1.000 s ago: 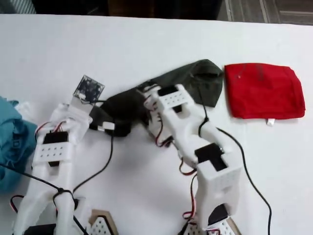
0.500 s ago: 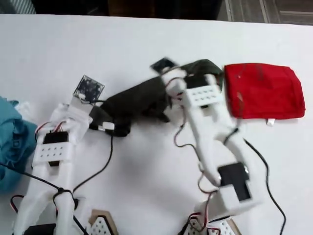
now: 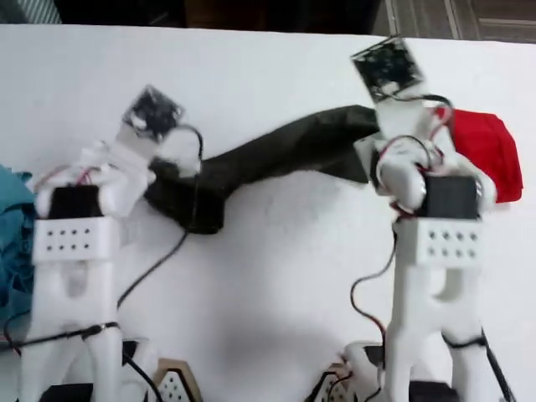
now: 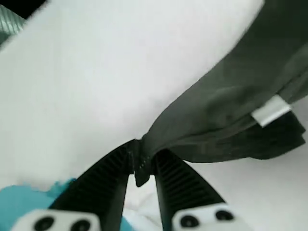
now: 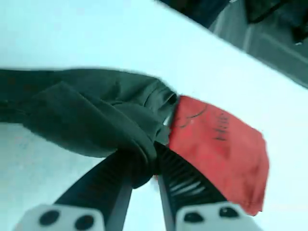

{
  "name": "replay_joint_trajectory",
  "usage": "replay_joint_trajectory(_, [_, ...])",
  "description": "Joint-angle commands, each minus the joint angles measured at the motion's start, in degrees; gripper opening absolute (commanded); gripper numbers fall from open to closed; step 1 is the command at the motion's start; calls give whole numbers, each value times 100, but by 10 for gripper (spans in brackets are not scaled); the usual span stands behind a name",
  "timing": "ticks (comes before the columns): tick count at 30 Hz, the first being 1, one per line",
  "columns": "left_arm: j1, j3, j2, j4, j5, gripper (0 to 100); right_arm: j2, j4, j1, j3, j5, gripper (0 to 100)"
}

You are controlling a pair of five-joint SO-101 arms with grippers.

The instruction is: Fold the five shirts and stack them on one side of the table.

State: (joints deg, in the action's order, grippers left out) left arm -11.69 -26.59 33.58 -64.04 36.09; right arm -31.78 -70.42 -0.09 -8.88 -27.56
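Raised and spread apart, left gripper [image 4: 142, 158] and right gripper [image 5: 144, 159] clamp the dark shirt [image 3: 285, 151].

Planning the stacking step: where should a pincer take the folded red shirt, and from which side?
Likely its right edge, approached low from that side: the red shirt lies flat and folded, and the dark shirt and right arm crowd its left edge.

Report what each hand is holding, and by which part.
Both hold the dark shirt: the left hand pinches a bunched edge at one end, the right hand the other, beside the red shirt.
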Motion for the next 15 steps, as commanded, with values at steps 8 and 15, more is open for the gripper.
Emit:
replay_joint_trajectory(8, [62,2870,70,-1653,70,27,-1657,822,752,299,281,19])
replay_joint_trajectory(15, [62,4497,70,-2910,79,27,-2475,673,760,1380,281,19])
